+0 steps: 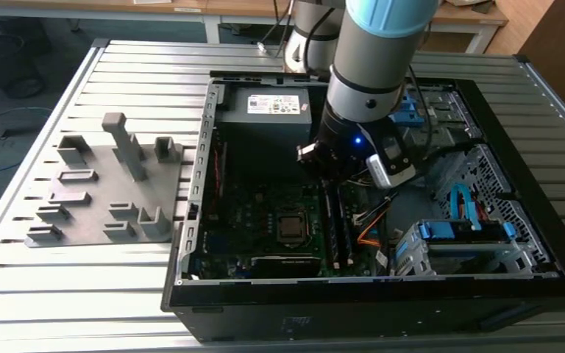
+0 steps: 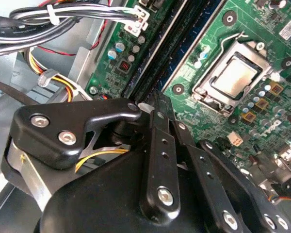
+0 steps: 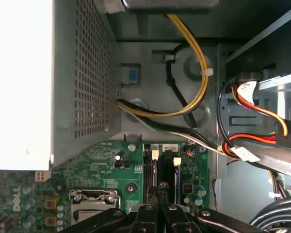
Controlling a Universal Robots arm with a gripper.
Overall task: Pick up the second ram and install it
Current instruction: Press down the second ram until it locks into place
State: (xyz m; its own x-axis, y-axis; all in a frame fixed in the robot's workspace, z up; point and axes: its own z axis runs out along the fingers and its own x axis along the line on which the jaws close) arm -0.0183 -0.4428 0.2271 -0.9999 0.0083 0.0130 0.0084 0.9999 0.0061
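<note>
My arm [image 1: 366,73] steeply down, wrist low, gripper [image 3: 161,191] with fingers [image 2: 157,141] pressed close together.

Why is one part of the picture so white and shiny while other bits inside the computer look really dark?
In the first wrist view, the power supply box catches so much light that its side washes out to plain white. In the exterior view, the motherboard lies in shadow deep inside the case. In the second wrist view, the processor socket shows a bright glare patch.

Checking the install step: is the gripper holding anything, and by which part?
It holds nothing: the gripper sits at the memory slots, with no stick visibly between its fingers.
</note>
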